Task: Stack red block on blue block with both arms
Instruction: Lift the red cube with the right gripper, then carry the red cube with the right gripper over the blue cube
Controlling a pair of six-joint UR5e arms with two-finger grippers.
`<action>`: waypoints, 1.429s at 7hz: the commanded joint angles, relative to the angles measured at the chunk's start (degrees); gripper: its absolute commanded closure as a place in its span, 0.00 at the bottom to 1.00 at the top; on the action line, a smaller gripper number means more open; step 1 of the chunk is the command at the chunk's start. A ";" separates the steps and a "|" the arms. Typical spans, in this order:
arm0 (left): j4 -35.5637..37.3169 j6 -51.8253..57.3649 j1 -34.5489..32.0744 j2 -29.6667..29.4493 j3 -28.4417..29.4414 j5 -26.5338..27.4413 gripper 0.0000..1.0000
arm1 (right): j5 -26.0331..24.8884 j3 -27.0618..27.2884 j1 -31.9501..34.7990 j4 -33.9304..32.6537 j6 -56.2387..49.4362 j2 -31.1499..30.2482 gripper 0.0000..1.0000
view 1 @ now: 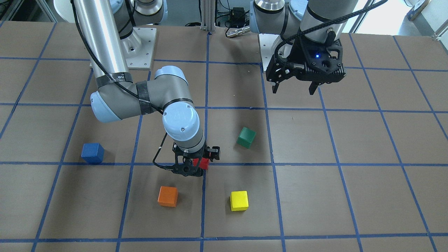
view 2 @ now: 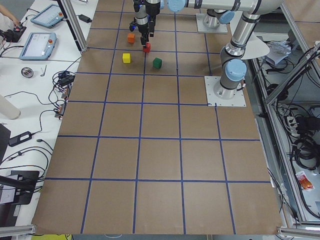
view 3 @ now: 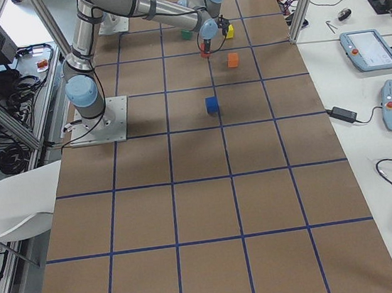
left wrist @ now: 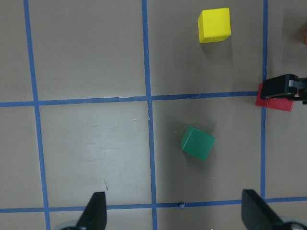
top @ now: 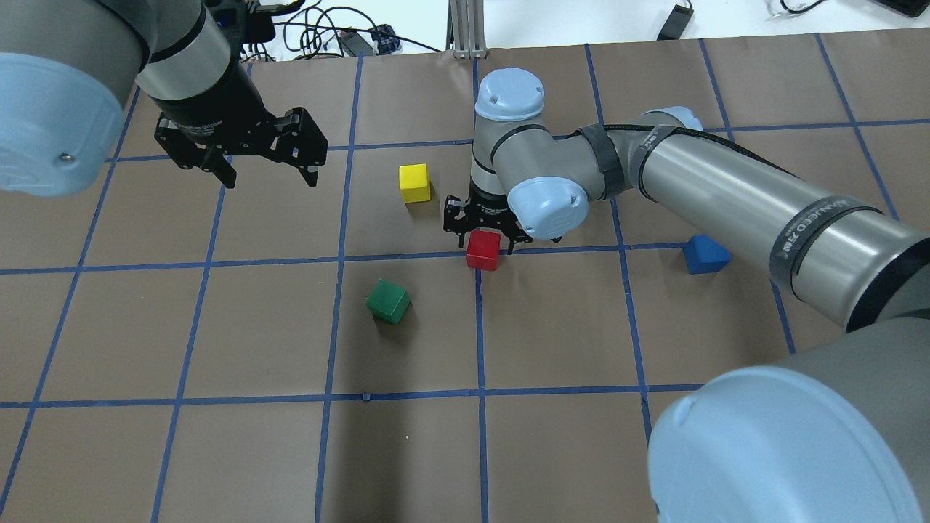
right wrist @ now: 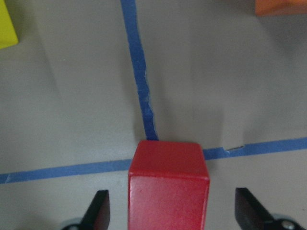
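Right gripper straddling the small solid matte red block, jaws spread, nothing pinched yet.
We see its 2 black fingertips either side of the red block with gaps showing; the block sits on the brown table, right between them. The small solid matte blue block lies well apart from this gripper, on the side away from the left gripper, which hangs spread and empty. We judge the red block light, rigid, not fragile, with flat faces that could slip if pinched off-centre. Take it on 2 opposite side faces, centred.
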 commanded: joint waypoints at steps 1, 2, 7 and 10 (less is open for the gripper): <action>0.00 0.00 -0.02 0.00 -0.06 0.08 0.00 | 0.62 -0.06 0.06 0.04 0.15 0.28 0.86; 0.00 0.00 -0.02 0.00 -0.06 0.08 0.00 | 2.02 -0.14 0.06 -0.05 0.41 -0.06 1.00; -0.09 0.00 -0.02 0.17 -0.15 0.17 0.00 | 0.62 -0.59 -9.84 19.59 -10.60 -13.74 1.00; -0.09 0.00 -0.02 0.09 -0.06 0.17 0.00 | -6.67 3.70 -16.44 24.20 -21.10 -17.64 1.00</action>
